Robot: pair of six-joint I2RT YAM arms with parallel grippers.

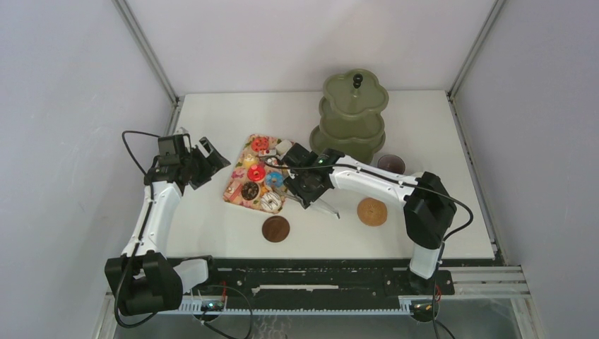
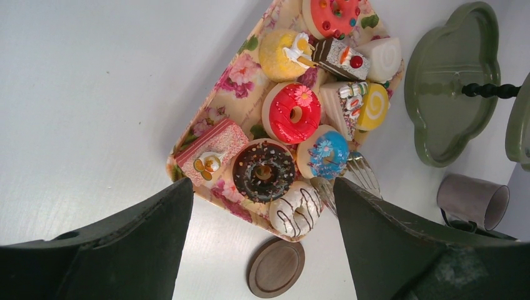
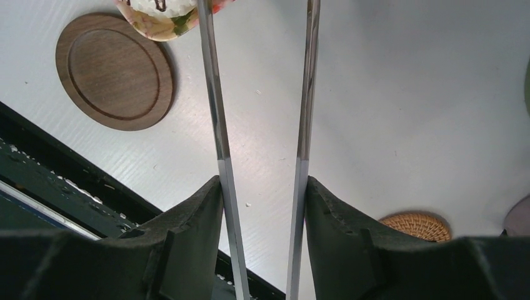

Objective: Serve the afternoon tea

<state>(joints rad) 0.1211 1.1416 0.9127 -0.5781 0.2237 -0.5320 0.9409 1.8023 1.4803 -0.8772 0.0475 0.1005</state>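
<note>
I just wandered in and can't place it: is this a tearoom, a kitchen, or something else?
Most likely a robot test booth, not a tearoom: a white table boxed in by plain grey walls, two robot arms bolted at its edge, and toy pastries on a floral tray.

tongs (image 3: 218,125) tips cut off at top edge, tray (image 3: 149,28) mostly out of frame, mauve mug (image 3: 520,219) perhaps clipped right

A white table (image 1: 233,113) fills the middle of the top view. Plain pale grey walls close it in: the back wall (image 1: 297,42) at 12 o'clock, the left wall (image 1: 56,141) at 9, the right wall (image 1: 551,141) at 3. Metal struts (image 1: 145,49) rise at 11 and 1. A black rail (image 1: 318,272) runs along the table's edge at 6. The light is soft and even, the shadows faint.
</note>
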